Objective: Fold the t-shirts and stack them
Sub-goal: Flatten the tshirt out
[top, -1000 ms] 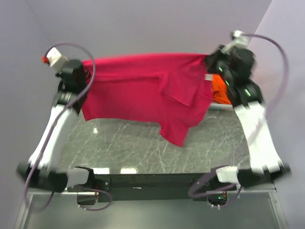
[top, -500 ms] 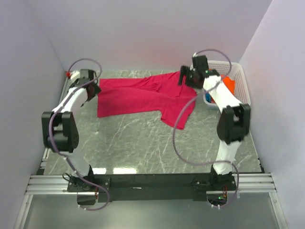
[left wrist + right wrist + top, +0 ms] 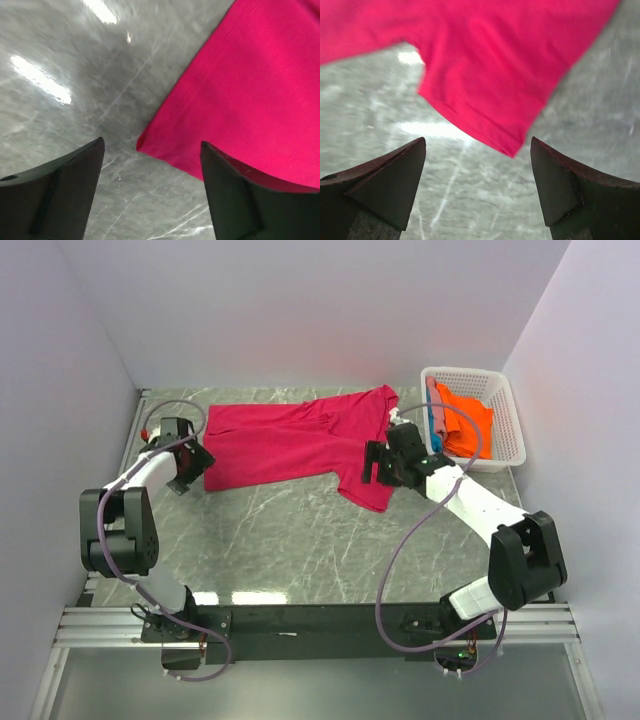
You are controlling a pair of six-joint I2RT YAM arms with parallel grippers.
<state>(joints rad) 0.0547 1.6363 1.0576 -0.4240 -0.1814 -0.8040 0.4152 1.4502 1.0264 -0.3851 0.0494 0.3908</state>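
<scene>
You have bare marble table (image 3: 280,540) nearside of the crimson-pink t-shirt (image 3: 290,440), which lies rumpled along the far edge beside the white basket (image 3: 513,425) holding the orange t-shirt (image 3: 470,420), now dropped from aloft, with left gripper (image 3: 152,195) and right gripper (image 3: 477,185) both gaping wide at its corners.

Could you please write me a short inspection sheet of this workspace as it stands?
Surface: grey marbled table, glare patches near the front.
Job's things: crimson-pink t-shirt laid out partly folded across the far half; orange t-shirt and blue-teal t-shirt in the white basket, far right.
Clutter: nothing seen.
End effectors: left end effector open at the shirt's left hem corner; right end effector open over its near sleeve; neither holds anything.
Cables: a purple cable loops along each arm.
Surroundings: plain pale walls on three sides.
</scene>
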